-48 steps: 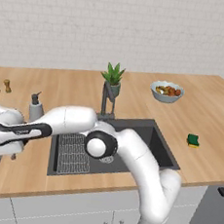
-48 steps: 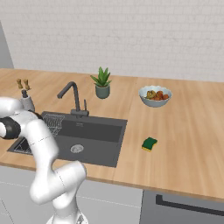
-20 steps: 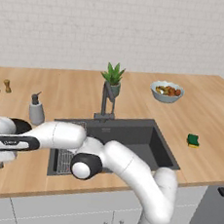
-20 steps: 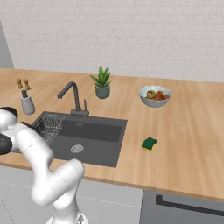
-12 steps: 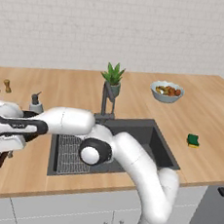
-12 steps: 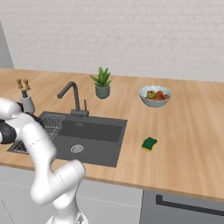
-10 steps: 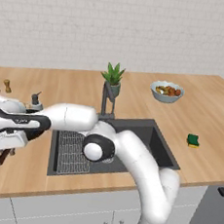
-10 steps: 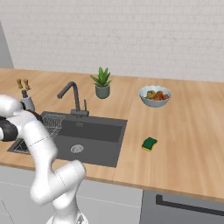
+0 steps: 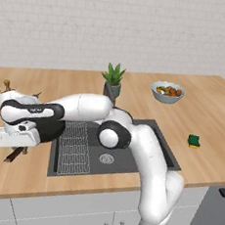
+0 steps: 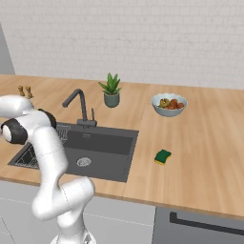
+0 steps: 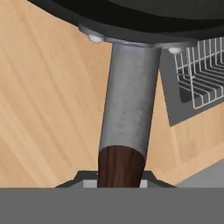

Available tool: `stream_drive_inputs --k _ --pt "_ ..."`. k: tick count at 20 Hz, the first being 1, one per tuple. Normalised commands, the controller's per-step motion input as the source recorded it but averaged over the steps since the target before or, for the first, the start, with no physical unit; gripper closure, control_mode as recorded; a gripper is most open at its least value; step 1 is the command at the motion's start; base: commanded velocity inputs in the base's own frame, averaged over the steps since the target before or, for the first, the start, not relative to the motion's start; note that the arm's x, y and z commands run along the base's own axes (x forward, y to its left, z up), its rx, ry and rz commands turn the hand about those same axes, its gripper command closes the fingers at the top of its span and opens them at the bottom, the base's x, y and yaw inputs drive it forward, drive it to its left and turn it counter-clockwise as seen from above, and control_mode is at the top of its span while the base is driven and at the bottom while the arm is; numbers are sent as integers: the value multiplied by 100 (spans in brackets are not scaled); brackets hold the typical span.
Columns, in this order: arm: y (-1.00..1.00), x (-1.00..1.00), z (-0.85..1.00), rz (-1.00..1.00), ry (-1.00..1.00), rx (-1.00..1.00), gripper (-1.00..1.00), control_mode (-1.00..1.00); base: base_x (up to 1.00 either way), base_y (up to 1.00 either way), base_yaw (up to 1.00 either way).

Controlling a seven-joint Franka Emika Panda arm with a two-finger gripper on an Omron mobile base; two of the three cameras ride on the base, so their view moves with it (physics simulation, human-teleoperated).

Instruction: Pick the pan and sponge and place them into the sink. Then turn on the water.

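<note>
Pan [image 11: 131,17] and tool [image 9: 18,139] are found at the left of the sink [image 9: 144,152], over the desk [image 9: 24,174]. In the hand view the pan's black body is seen at the top, with its grey metal neck running down into the dark wooden handle [image 11: 120,168], which passes between the tool's tips at the bottom edge. The tool is judged to be clenched on that handle, the jaws being nearly closed around it. In the left base view the end of the handle [image 9: 14,154] is seen poking out below the white hand; whether the pan is clear of the desk cannot be told from these views.

The sponge [image 9: 194,141] is seen lying on the desk to the right of the sink, well apart from the arm, so that part of the task is judged not yet done. The faucet [image 10: 78,107] stands behind the basin, beside a potted plant [image 10: 111,90].

Several risks are judged from here. Since the pan is held far out on its handle, it may sag or twist in the grip as it is carried. The wire rack [image 9: 74,140] lies at the near side of the basin, and the pan's rim could be caught on it or on the sink edge if the pan is swung across too low. The faucet neck could also be struck.
</note>
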Motion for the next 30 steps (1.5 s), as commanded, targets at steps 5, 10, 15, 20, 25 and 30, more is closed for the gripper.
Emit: stream_drive_inputs --k 5,10,15,20,25,30 --pt "-75 -13 0 -5 0 2 100 -100 0 0 0" --pt "-80 -22 0 -15 0 0 100 -100 0 0 0" --pt "-75 -21 0 -8 0 0 100 -100 0 0 0" --pt "-44 -5 0 6 -1 0 100 -100 0 0 0" --pt "-56 -18 12 14 -3 0 100 -100 0 0 0" --pt "-43 0 17 27 -3 0 100 -100 0 0 0"
